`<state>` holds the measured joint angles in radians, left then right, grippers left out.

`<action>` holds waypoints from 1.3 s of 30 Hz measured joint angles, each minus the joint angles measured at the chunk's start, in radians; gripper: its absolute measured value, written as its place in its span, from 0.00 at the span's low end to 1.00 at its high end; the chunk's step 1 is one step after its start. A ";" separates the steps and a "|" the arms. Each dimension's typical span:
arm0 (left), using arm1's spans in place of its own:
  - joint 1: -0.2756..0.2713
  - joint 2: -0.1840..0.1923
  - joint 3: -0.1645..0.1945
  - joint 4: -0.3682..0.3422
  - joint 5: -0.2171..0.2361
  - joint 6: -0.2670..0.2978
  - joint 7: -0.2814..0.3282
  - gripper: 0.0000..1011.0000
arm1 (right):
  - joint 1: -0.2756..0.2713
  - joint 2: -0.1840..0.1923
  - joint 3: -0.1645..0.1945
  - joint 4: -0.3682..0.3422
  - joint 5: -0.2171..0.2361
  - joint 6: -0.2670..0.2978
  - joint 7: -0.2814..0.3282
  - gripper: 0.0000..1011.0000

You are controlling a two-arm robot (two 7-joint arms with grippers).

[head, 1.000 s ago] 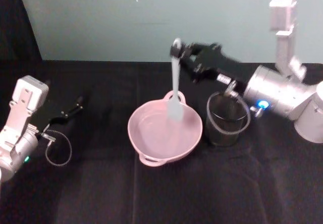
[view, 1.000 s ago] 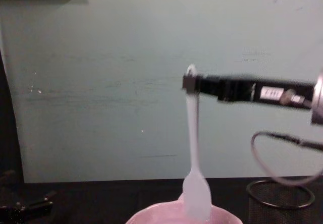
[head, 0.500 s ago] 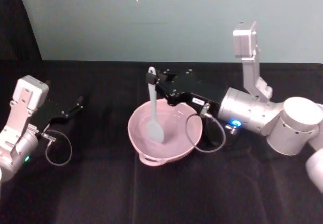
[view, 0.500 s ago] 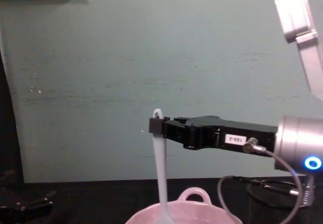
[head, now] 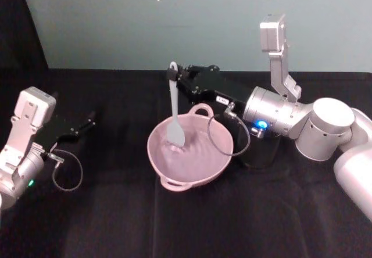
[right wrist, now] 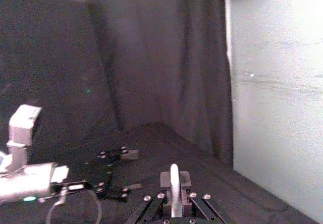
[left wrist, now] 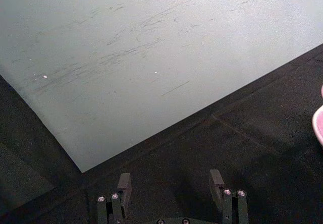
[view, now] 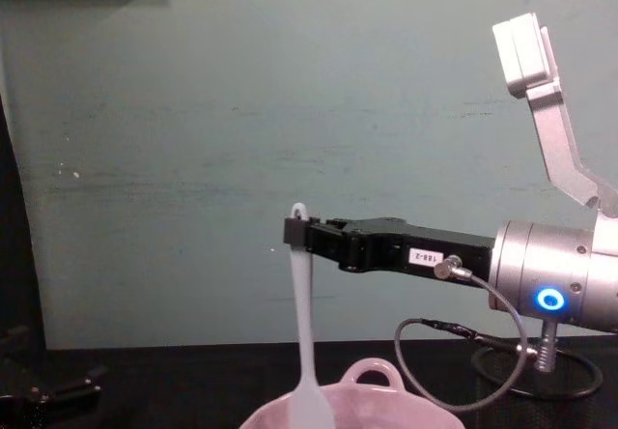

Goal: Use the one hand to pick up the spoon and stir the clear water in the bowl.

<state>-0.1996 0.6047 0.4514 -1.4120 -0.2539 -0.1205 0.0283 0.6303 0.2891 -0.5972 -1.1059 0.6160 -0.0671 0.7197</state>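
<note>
My right gripper [head: 174, 79] reaches in from the right and is shut on the top of the white spoon [head: 174, 110]. The spoon hangs upright, and its flat blade dips into the pale pink bowl [head: 158, 164] at the table's middle, near the bowl's far left side. The clear water [head: 196, 156] barely shows inside. In the chest view the right gripper [view: 295, 235] holds the spoon [view: 303, 323] above the bowl [view: 386, 408]. The spoon's tip [right wrist: 174, 182] stands between the fingers in the right wrist view. My left gripper [head: 87, 122] rests open at the far left.
A black wire-mesh cup [head: 263, 152] stands right of the bowl, mostly behind my right wrist, whose grey cable [head: 224, 144] loops over the bowl's right rim. A black cloth [head: 186, 223] covers the table. A pale wall rises behind.
Over the last second my right gripper swung left and down, lowering the spoon's blade into the bowl. Since half a second ago the blade has shifted toward the bowl's far side. The left arm stayed still.
</note>
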 joint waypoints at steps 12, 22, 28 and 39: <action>0.000 0.000 0.000 0.000 0.000 0.000 0.000 1.00 | -0.007 0.019 0.067 0.043 -0.001 -0.018 -0.012 0.11; 0.000 0.000 0.000 0.000 0.000 0.000 0.000 1.00 | -0.119 0.089 0.099 -0.128 -0.001 0.007 -0.053 0.11; 0.000 0.000 0.000 0.000 0.000 0.000 0.000 1.00 | -0.164 0.104 0.096 -0.201 0.000 0.009 -0.061 0.11; 0.000 0.000 0.000 0.000 0.000 0.000 0.000 1.00 | -0.143 0.050 0.043 -0.176 0.000 0.010 -0.026 0.11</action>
<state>-0.1995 0.6047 0.4514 -1.4120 -0.2539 -0.1205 0.0283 0.4878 0.3395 -0.5541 -1.2823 0.6159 -0.0575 0.6934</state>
